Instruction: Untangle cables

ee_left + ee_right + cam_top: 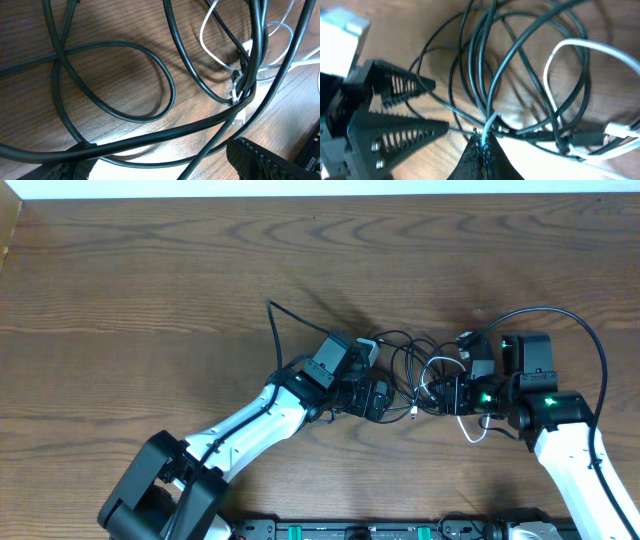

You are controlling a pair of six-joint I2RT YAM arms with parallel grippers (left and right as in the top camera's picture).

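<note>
- dark wood-grain table point(150, 280) carried the cables point(405, 358) in one knotted heap near its middle, between the two grippers.
- black loops crossed over a white cable point(570, 47).
- left gripper point(439, 107) stood with jaws wide apart at the heap's edge, holding nothing.
- right gripper point(484, 147) was pinched together on one strand of the cables.

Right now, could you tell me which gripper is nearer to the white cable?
Right. The right gripper appears to pinch the white cable in its closed jaws. The left gripper, jaws open, sits across the tangle over black cables, the white one beyond it.
</note>
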